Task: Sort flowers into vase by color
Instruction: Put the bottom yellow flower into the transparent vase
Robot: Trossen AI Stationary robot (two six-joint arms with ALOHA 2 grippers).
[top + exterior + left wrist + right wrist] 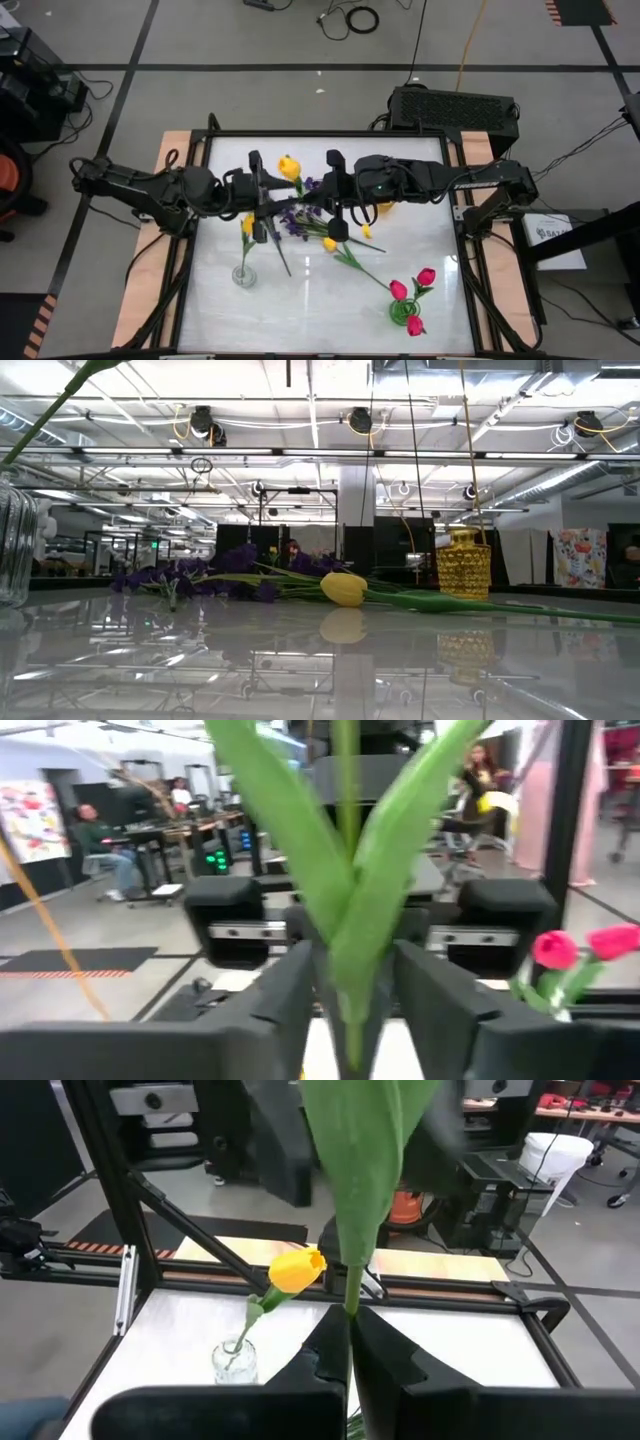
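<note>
A yellow tulip is raised above the table between my two grippers, which face each other over the table's far middle. My left gripper is closing and my right gripper is shut on a green leafy stem. Another yellow tulip stands in a clear vase. A third yellow tulip lies on the table beside purple sprigs. Pink-red tulips stand in a green vase. My left gripper has the tulip's stem between its two parted fingers, just below where two long leaves branch off. The fingers come level from the table's left, across the stem. The stem stands roughly upright, clear of the table. My right gripper pinches the green stem between its two fingers, below a broad leaf that rises in front of the camera. It comes level from the table's right, across the stem. The stem is clear of the table.
A yellow-gold vase stands under my right arm, near the table's right middle. The lying tulip's long stem runs toward the green vase. Bare white table shows near the front edge. People sit in the room beyond the table.
</note>
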